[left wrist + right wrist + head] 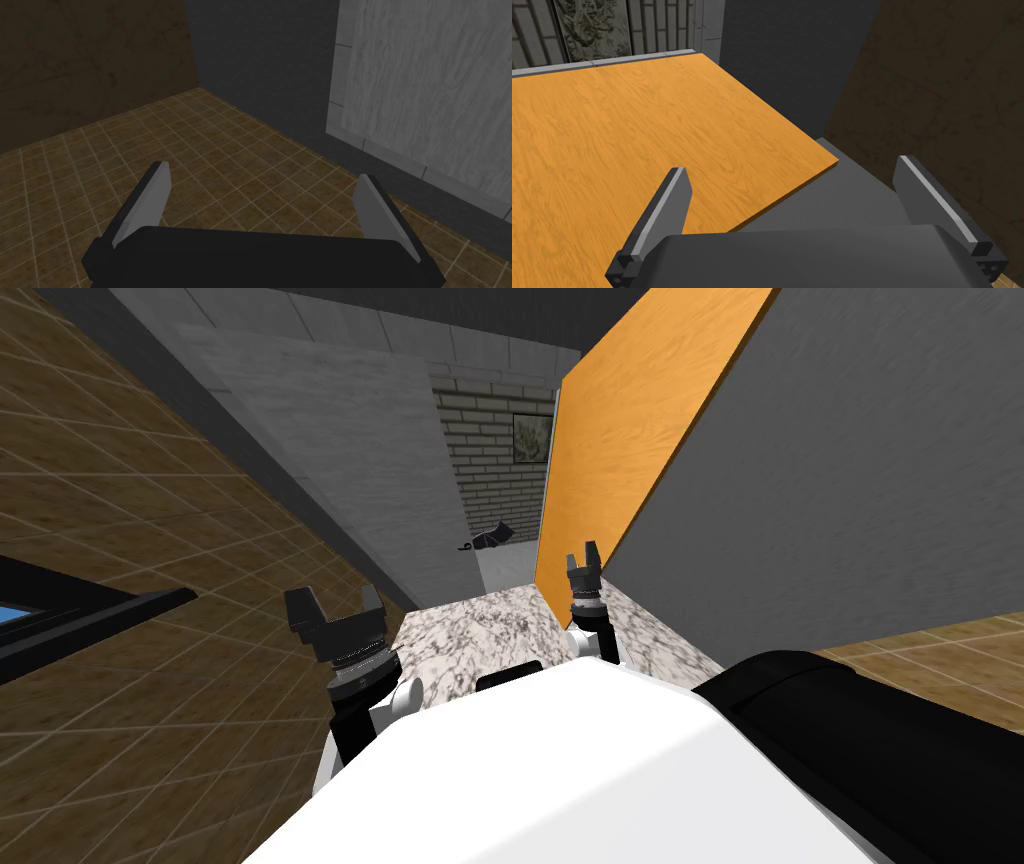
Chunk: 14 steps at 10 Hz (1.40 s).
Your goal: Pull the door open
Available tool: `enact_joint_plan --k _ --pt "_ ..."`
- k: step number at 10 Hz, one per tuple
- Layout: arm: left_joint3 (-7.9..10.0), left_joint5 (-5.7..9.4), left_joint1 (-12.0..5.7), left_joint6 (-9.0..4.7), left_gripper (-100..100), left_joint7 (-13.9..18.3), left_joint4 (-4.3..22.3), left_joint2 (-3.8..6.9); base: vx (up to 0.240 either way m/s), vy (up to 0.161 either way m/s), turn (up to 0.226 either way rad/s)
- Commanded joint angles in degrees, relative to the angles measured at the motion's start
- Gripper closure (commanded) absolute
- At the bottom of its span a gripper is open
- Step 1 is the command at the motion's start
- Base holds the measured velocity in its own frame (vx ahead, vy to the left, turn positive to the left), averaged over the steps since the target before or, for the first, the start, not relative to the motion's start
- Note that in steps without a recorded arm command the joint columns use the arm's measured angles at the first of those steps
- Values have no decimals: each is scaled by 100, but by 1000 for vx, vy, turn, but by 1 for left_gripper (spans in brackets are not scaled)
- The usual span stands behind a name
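— Where's the door?
— The orange wood-grain door stands open on the right, its leaf running alongside a grey wall. Between its left edge and a pale grey panel there is a narrow gap. A marbled floor runs through it toward a brick wall.
— Room to move?
— It's tight on the right. On the left, brown tiled floor lies open.
— Anything unclear?
— A small dark thing lies on the floor past the gap; I can't make out what it is. The door's upper end is cut off.
— And the fingers?
— The right gripper is at the door's lower end, fingers spread and holding nothing. One finger is before the door's face, the door's corner lies between them, and I can't tell whether they touch it. The left gripper hangs over the tiles, fingers apart, well clear of the door.
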Motion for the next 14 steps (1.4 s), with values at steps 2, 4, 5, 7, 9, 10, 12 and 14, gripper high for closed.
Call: enact_joint_plan --k 2,4,5,7,9,10,12,14 --pt "20 12 -45 -25 -100 17 215 69 89 15 -32" --pt "45 26 -99 -55 -100 38 476 140 186 -14 -32" --pt "58 34 -128 -71 -100 49 613 173 218 -41 -42" --pt "78 46 -172 -96 -100 67 827 223 191 -20 -28" --pt "94 55 -208 -116 -100 80 998 257 91 -8 -27" --pt "102 60 -226 -126 -100 87 1084 274 79 -9 -26" --pt "127 75 -282 -157 -100 109 1354 325 101 -10 -32" --pt "146 86 -324 -181 -100 125 1553 359 117 -17 -34"
